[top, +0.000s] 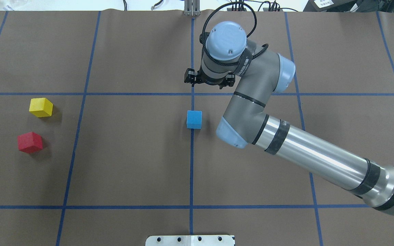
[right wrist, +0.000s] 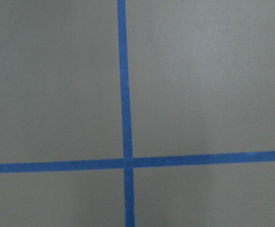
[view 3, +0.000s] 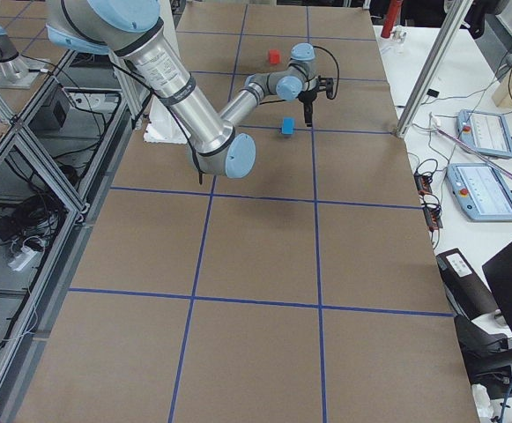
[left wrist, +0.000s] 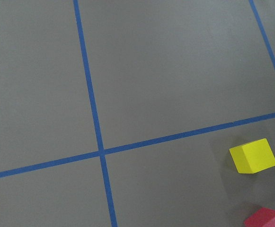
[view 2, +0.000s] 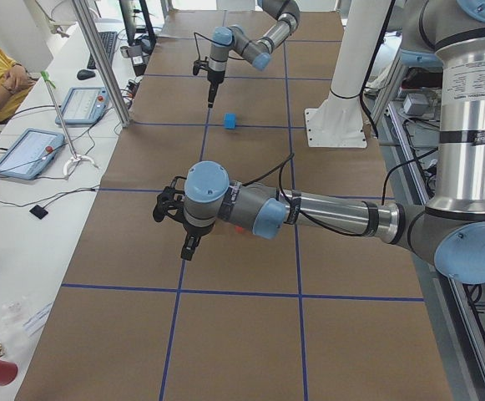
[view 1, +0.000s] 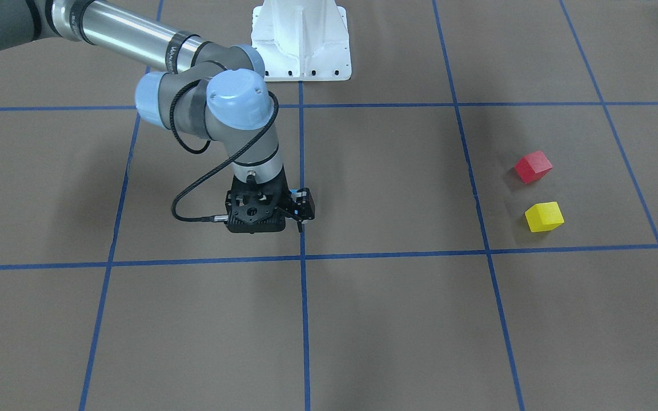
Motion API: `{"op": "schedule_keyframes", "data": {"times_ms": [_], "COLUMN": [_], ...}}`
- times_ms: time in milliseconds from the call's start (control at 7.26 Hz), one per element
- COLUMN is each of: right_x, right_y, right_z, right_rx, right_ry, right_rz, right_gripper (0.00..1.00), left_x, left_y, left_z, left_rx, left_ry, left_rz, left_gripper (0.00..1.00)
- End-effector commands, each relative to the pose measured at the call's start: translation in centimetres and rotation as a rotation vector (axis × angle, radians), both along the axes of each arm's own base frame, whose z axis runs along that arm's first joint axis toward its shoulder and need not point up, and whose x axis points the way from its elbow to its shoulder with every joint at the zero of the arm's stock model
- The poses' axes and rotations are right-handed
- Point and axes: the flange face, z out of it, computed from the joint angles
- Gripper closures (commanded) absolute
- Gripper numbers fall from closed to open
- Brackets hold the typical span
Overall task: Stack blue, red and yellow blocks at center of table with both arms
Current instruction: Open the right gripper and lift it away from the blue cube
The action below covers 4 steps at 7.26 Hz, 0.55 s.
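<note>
The blue block sits alone on the centre tape line, apart from any gripper; in the front view the right wrist hides it. The yellow block and red block lie side by side on the table's left, but on the right in the front view, yellow and red. My right gripper hangs raised just beyond the blue block, towards the far side; its fingers are apart and hold nothing. My left gripper hovers near the yellow and red blocks and shows only in the exterior left view; I cannot tell its state.
The robot's white base plate stands at the near table edge. Blue tape lines divide the brown table into squares. Operator desks with tablets run along the far side.
</note>
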Motion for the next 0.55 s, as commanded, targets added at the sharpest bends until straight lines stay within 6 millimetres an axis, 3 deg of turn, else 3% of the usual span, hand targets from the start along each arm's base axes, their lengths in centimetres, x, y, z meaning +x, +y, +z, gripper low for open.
{"op": "schedule_keyframes", "data": {"times_ms": [0, 275, 413], "right_x": [11.8, 26.4, 33.5], "right_y": [-6.7, -7.5, -7.8], "right_z": [2.7, 12.4, 16.9], "right_rx": [0.013, 0.118, 0.168], "right_ry": [0.049, 0.100, 0.111], "right_rz": [-0.090, -0.211, -0.254], "right_gripper": [0.00, 0.00, 0.00], "left_x": [5.2, 8.5, 11.0], "left_y": [-0.9, -2.5, -2.3], "left_z": [-1.7, -5.9, -6.4], "left_rx": [0.015, -0.028, -0.036], "left_ry": [0.035, 0.116, 0.130], "left_rz": [0.045, -0.032, -0.004], "left_gripper": [0.00, 0.00, 0.00]}}
